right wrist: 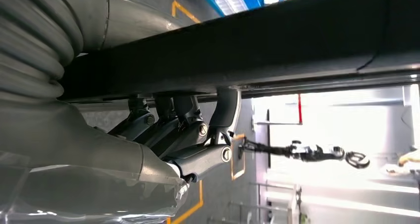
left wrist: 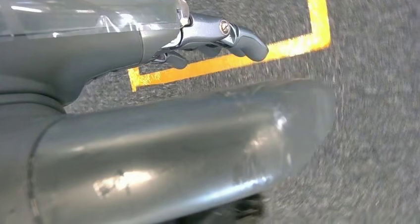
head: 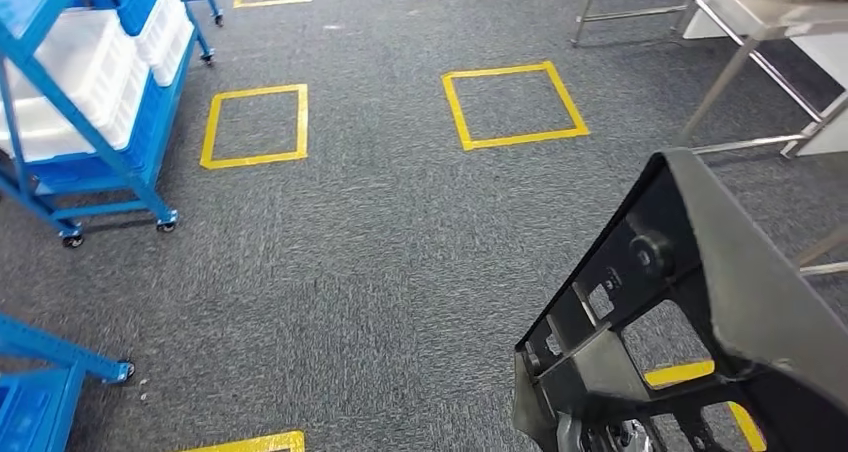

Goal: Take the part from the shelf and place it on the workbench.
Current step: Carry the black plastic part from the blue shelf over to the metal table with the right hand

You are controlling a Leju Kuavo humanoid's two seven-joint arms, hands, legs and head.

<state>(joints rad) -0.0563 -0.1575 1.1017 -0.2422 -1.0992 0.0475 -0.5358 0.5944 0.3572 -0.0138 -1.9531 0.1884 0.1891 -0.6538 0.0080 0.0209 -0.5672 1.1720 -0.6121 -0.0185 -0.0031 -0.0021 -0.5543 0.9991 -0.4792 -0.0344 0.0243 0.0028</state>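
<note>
One black moulded part (head: pixel 690 322), ribbed and pierced with open windows, rises tilted in the lower right of the head view, carried above the grey carpet (head: pixel 380 272) and not resting on any surface. From the wrist camera, the right hand (right wrist: pixel 183 135) grips this part: its dark fingers (right wrist: pixel 163 122) curl up against the part's long underside while the thumb presses from the opposite face, a clamp that presumably keeps the long piece from swinging in transit. The left hand (left wrist: pixel 218 38) hangs over the floor beside a yellow tape line (left wrist: pixel 233 60), holding nothing; its fingers look loosely curled, though the blur leaves their exact spread uncertain. Blue wheeled shelving (head: pixel 90 102) loaded with white bins (head: pixel 80 72) stands at the left edge of the head view, well apart from the part, so the pickup appears finished. A steel workbench (head: pixel 770 22) occupies the top right corner, its legs on the carpet beyond a yellow taped square (head: pixel 515 105). By this judgement the current step is the carry toward that bench. Placement there would call for lowering the part flat before release, since a tilted release could let it slide off the edge.
</note>
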